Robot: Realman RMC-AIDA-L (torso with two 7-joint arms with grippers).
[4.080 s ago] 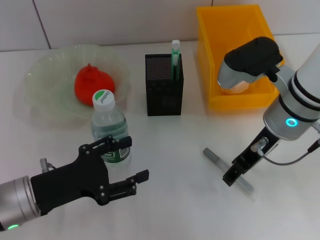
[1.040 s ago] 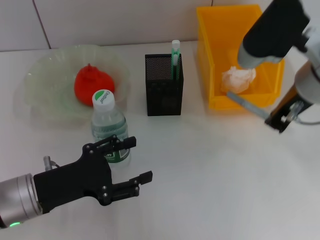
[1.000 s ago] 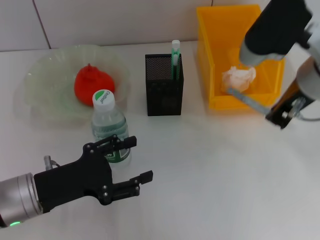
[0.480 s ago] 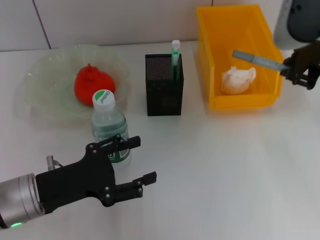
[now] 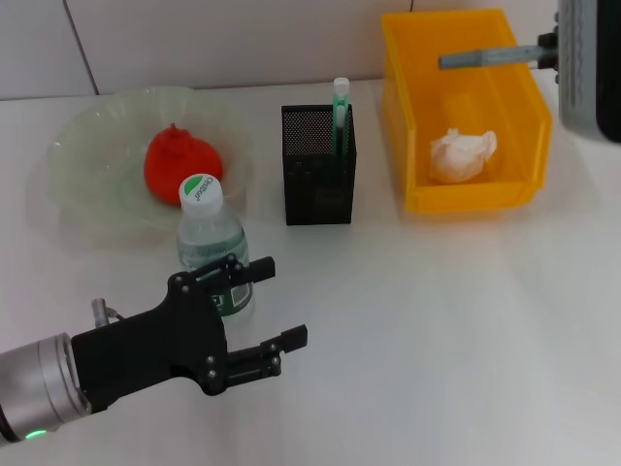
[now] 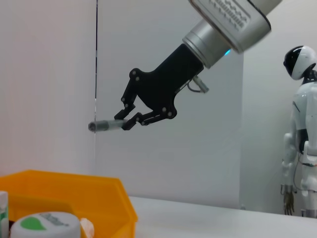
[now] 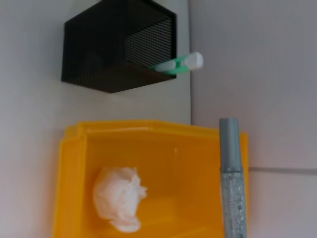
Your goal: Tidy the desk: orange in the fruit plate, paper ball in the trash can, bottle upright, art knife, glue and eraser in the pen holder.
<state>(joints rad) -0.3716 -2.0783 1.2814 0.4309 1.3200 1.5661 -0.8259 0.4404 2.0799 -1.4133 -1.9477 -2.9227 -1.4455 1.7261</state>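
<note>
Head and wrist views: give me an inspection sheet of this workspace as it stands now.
Surface: white table.
Job's things: orange in fruit plate; paper ball in trash can; bottle upright; green-white stick in pen holder.
Clutter: nothing seen.
End effectors: left end effector open beside the bottle; right end effector shut on grey stick, raised above the trash can.
Cables: short cable at each gripper's wrist.
Surroundings: white wall; white humanoid figure behind.

Black left gripper (image 5: 258, 309), silver wrist, green LED
</note>
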